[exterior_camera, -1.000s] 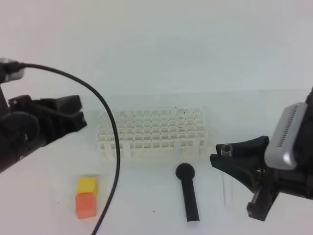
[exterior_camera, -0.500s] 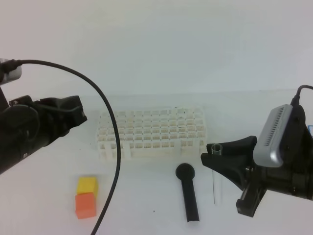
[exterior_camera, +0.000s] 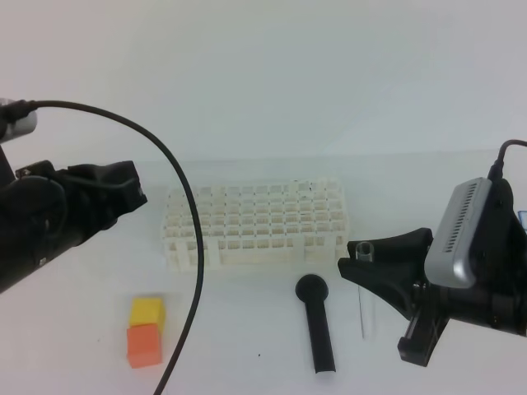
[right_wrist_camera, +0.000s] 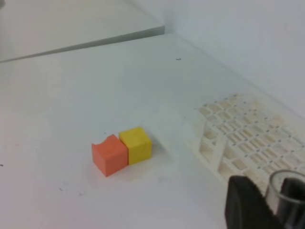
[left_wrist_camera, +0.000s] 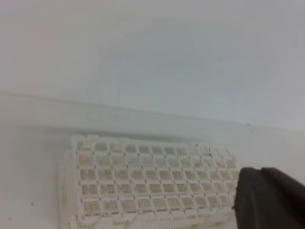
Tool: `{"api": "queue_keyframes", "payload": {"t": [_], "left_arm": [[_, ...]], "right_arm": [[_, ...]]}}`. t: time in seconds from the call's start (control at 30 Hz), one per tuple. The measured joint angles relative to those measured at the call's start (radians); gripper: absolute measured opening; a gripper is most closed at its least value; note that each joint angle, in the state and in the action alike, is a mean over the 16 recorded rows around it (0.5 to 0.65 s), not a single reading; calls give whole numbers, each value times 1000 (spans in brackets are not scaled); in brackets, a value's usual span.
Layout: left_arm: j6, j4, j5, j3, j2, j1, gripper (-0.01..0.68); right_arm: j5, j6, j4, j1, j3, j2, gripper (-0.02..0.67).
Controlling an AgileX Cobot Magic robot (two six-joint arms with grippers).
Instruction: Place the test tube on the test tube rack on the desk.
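The test tube (exterior_camera: 363, 290) hangs upright, clear and thin, with my right gripper (exterior_camera: 364, 252) shut on its rim end to the right of the test tube rack (exterior_camera: 255, 223). In the right wrist view the tube's round rim (right_wrist_camera: 287, 190) shows beside a black finger (right_wrist_camera: 244, 206). The white rack stands mid-desk (exterior_camera: 239, 354), and its grid of holes also fills the lower left wrist view (left_wrist_camera: 152, 186). My left gripper (exterior_camera: 125, 194) is shut and holds nothing, raised to the left of the rack; its dark tip (left_wrist_camera: 270, 200) sits at that view's lower right.
A black stick with a round head (exterior_camera: 317, 322) lies in front of the rack, just left of the tube. A yellow block (exterior_camera: 146, 312) and an orange block (exterior_camera: 144, 345) touch at the front left. A black cable (exterior_camera: 185, 247) arcs across the rack's left end.
My right gripper has carried the tube a little to the left, closer to the rack's right end, then held still. The left arm has barely moved.
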Motion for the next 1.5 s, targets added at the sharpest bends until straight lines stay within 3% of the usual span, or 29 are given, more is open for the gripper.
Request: {"api": "queue_keyframes", "payload": {"t": [0.27,0.9,1.5], "left_arm": [[2,-9,1,142,-143,0,-1],[-1,-135,-122,585,-858,0,-1],[0,-229,-226,694,-1020,0,-1]], "right_arm": [[0,-4,-1,0,0,0,122],[29,-3,-42,0,0,0,122],[86,55,-43,0,0,0,122]]}}
